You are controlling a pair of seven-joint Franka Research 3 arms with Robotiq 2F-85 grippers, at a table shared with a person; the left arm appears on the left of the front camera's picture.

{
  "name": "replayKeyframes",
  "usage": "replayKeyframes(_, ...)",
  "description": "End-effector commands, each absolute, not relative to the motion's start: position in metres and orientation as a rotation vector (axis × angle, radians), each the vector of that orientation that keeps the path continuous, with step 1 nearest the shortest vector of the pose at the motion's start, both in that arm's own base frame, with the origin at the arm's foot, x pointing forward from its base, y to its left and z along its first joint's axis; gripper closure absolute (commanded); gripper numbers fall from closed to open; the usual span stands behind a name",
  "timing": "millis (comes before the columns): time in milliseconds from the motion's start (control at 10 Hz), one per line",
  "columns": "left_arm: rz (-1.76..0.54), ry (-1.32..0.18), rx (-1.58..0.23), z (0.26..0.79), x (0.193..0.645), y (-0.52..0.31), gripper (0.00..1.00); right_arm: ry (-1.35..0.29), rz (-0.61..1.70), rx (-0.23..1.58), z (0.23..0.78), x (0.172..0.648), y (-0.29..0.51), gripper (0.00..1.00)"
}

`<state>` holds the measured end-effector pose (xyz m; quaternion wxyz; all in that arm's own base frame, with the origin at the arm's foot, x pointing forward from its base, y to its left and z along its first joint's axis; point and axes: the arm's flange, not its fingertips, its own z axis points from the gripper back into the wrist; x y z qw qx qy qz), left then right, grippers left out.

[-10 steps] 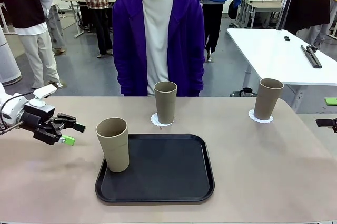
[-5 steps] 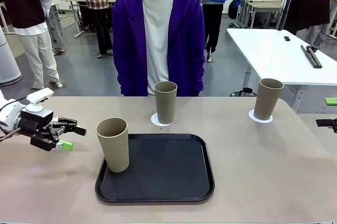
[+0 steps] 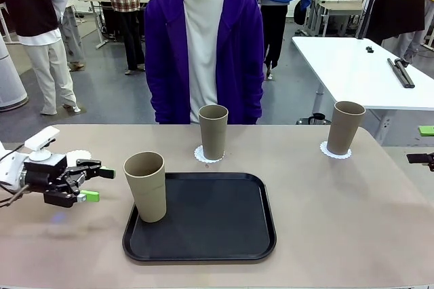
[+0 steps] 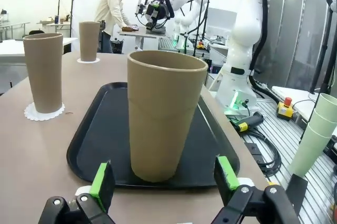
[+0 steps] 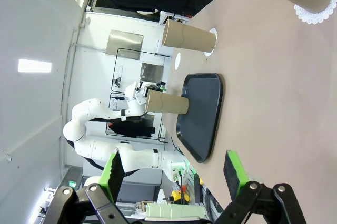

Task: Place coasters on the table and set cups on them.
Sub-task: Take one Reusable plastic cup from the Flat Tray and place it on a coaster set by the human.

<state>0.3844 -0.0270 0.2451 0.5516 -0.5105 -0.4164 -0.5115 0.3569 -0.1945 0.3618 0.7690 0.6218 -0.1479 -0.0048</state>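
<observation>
A: On the tabletop [image 3: 325, 201], where do the 3 cups stand?

B: 1 cup [image 3: 146, 186] stands on the left side of the black tray [image 3: 203, 224] — no coaster under it. A 2nd cup [image 3: 213, 131] stands on a coaster [image 3: 201, 157] just beyond the tray's far edge, in front of the person in the purple jacket [image 3: 203, 45]. A 3rd cup [image 3: 345, 127] stands on its own coaster [image 3: 335, 152] near the far right corner.

A: And the last coaster?

B: A 3rd coaster [image 3: 78, 158] lies flat on the tabletop at the left, partly hidden behind the left arm.

A: What about the left gripper [image 3: 95, 184]?

B: It lies low over the tabletop, left of the tray, pointing at the tray cup. Its fingers [image 4: 102, 178] are spread wide and hold nothing — the wrist view frames that cup between the 2 green pads, with the cup apart from both.

A: The right gripper [image 5: 176, 174]?

B: Its fingers are released too, wide apart with nothing between them. It sits at the tabletop's right edge, well apart from the cups; a dark tip of it shows at the right edge of the front view.
</observation>
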Motion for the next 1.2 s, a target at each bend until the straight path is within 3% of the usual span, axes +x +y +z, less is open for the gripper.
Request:
replayKeyframes(0, -1.188, -0.988, -1.21, 0.238, 0.391, -0.041, 0.0, -0.324, -0.007, 1.353, 0.363, 0.356, -0.193, 0.0)
replayKeyframes(1100, -1.215, -0.879, -1.25, 0.22, 0.416, -0.098, 0.0, -0.324, -0.007, 1.353, 0.363, 0.356, -0.193, 0.0)
